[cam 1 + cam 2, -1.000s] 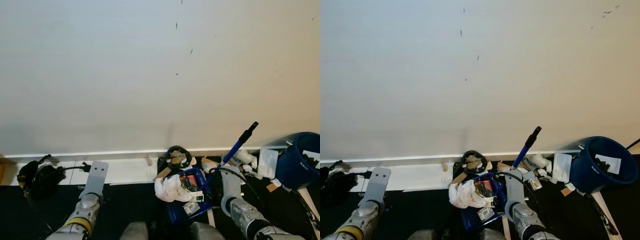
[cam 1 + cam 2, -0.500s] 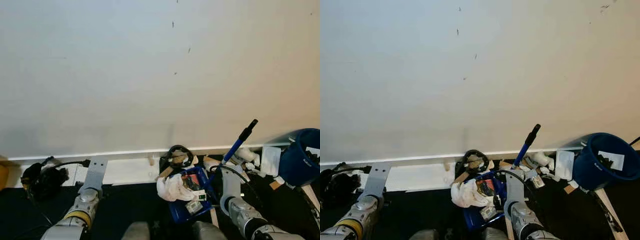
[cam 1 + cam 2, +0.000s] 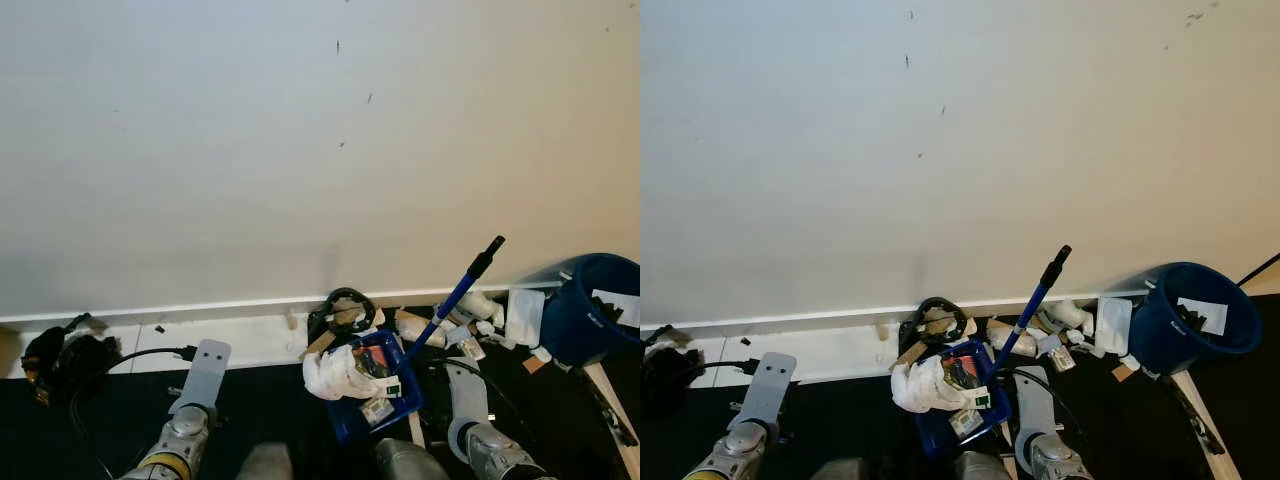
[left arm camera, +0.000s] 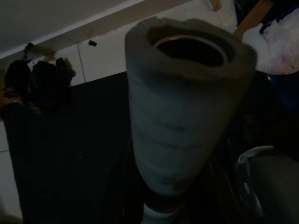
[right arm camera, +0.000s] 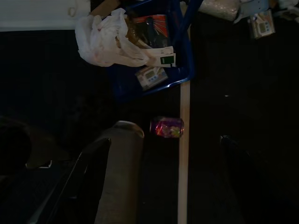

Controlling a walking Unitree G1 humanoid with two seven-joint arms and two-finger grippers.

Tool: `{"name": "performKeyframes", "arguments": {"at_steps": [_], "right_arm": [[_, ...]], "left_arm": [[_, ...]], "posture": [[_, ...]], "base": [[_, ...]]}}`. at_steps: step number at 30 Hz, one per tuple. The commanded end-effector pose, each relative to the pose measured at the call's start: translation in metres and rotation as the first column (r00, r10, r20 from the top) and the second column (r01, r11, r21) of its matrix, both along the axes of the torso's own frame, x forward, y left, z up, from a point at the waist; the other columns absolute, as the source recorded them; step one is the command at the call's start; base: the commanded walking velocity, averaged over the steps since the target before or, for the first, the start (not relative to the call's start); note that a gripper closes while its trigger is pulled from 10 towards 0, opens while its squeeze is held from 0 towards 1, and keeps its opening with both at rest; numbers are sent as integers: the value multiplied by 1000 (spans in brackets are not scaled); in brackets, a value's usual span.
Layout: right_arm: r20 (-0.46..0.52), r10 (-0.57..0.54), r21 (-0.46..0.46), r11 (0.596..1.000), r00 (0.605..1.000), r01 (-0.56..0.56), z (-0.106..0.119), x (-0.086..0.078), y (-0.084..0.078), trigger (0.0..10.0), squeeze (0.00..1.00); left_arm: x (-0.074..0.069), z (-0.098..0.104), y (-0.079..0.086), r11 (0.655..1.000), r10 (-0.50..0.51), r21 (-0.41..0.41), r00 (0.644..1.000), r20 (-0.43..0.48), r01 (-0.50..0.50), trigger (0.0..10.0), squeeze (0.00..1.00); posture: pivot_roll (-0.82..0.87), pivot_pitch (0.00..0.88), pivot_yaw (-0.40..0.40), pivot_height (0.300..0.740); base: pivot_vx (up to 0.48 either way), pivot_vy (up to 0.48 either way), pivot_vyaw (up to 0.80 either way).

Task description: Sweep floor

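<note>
A blue dustpan [image 3: 408, 397] lies on the dark floor by the wall, heaped with a white plastic bag [image 3: 335, 375] and small packets. Its blue handle [image 3: 458, 292] with a black tip leans up to the right. Loose litter [image 3: 470, 318] of white scraps and cardboard is piled against the white baseboard beside it. My left arm [image 3: 203, 365] and right arm [image 3: 466, 393] hang low at the near edge. In the right wrist view the dustpan [image 5: 182, 74] lies ahead, with a crushed pink can [image 5: 167, 127] and a wooden strip [image 5: 184, 154] nearer. A grey padded tube [image 4: 182, 107] stands close in the left wrist view.
A blue bucket [image 3: 588, 322] with paper inside stands at the right, by the wall. A black ring [image 3: 345, 304] lies behind the dustpan. A black bundle [image 3: 58, 358] lies at the left, and a black cable [image 3: 130, 360] is plugged in at the end of my left arm. The wall is close ahead.
The whole picture has shifted a little as the camera moved. Both forearms now sit lower in the picture. The dustpan and litter stay in place.
</note>
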State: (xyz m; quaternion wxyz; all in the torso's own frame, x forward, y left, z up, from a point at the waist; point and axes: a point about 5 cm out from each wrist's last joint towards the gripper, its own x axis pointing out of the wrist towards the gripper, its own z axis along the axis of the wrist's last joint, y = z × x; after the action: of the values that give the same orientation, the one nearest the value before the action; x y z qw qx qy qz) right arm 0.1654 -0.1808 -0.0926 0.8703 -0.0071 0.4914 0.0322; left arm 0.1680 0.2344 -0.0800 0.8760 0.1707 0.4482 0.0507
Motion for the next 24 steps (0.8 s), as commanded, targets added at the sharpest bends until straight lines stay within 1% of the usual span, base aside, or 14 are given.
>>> {"name": "performKeyframes", "arguments": {"at_steps": [1,3,6,8,9,12,13,15,18,21,24], "right_arm": [[3,11,-13,1000,1000,-11,1,2,-6,10000,0],[2,59,-19,998,998,-59,3,4,-7,10000,0],[6,70,-25,997,998,-70,4,6,-9,10000,0],[15,68,-33,997,998,-67,6,9,-11,10000,0],[31,27,-33,999,999,-26,7,13,-12,10000,0],[34,13,-29,1000,999,-12,7,13,-11,10000,0],[34,-1,-18,1000,999,2,6,11,-8,10000,0],[22,-2,3,1000,1000,2,1,3,3,10000,0],[17,-1,8,1000,1000,1,0,0,7,10000,0],[-3,8,23,1000,1000,-8,-6,-12,16,10000,0],[-11,9,19,1000,1000,-9,-7,-16,16,10000,0]], "left_arm": [[-8,-4,-4,1000,22,-20,1000,-16,-22,10000,0],[-9,-5,-4,999,33,-33,999,-12,-33,10000,0],[-9,-5,-4,999,32,-34,999,-10,-33,10000,0],[-8,-4,-4,999,31,-32,999,-6,-31,10000,0],[-4,-3,-5,1000,16,-25,1000,8,-16,10000,0],[-3,-2,-5,1000,8,-23,1000,15,-8,10000,0],[-1,-1,-6,1000,2,-21,1000,20,-1,10000,0],[4,1,-8,1000,-26,-13,999,27,27,10000,0],[5,1,-8,999,-35,-10,999,28,36,10000,0],[9,4,-4,998,-55,-4,998,33,56,10000,0],[11,6,0,998,-58,4,998,30,58,10000,0]], "posture": [[132,16,-93,740],[140,5,-97,740],[142,2,-99,740],[149,0,-94,740],[154,0,-86,740],[153,0,-84,740],[155,0,-71,740],[161,0,-50,740],[161,0,-48,740],[163,0,-21,740],[161,0,-13,740]], "base": [[0,0,0],[0,0,0],[0,0,0],[0,0,0],[0,0,0],[0,0,0],[0,0,0],[0,0,0],[0,0,0],[0,0,0],[0,0,0]]}}
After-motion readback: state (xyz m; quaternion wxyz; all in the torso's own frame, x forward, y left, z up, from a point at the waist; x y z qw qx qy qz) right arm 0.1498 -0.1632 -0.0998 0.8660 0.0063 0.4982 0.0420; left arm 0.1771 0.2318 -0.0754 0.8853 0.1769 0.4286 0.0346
